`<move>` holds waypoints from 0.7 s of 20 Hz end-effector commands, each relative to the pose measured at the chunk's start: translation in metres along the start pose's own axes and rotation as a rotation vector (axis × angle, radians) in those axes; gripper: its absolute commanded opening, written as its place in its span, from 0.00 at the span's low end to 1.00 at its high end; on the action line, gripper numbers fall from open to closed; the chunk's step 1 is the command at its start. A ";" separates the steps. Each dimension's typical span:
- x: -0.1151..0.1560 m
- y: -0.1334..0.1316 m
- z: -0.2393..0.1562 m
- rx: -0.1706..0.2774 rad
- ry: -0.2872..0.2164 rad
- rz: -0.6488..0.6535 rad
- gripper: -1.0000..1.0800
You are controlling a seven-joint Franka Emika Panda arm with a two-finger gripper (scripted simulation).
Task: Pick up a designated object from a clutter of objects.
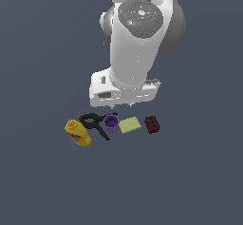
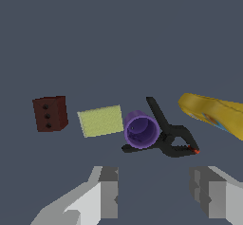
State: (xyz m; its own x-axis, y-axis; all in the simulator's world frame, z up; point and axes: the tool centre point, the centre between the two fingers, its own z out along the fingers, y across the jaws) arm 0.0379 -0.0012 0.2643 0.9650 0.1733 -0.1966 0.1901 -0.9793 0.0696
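target: black spring clamp with long handles and orange-red jaw tips, lying flat between purple plastic cup and yellow bottle; touching cup, bottle just beside
row: flat yellow-green pad, then dark red-brown brick, apart from clamp
gripper: fingers spread wide, nothing between, hanging above the row
fit: cup crowds one handle, so probably cleaner to grab near the pivot
status: clamp not yet grasped; approach phase by the look of it
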 end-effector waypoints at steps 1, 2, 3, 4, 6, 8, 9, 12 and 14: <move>0.009 0.004 0.016 -0.026 -0.049 -0.041 0.62; 0.012 0.006 0.023 -0.037 -0.069 -0.057 0.62; 0.015 0.008 0.030 -0.047 -0.089 -0.072 0.62; 0.018 0.010 0.037 -0.057 -0.108 -0.088 0.62; 0.024 0.014 0.050 -0.077 -0.149 -0.120 0.62; 0.030 0.017 0.065 -0.097 -0.189 -0.151 0.62; 0.032 0.019 0.072 -0.107 -0.210 -0.166 0.62; 0.039 0.024 0.094 -0.136 -0.272 -0.211 0.62; 0.043 0.028 0.108 -0.154 -0.313 -0.241 0.62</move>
State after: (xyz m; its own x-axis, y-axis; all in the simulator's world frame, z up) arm 0.0635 -0.0291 0.1633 0.8157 0.3216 -0.4808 0.4269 -0.8956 0.1252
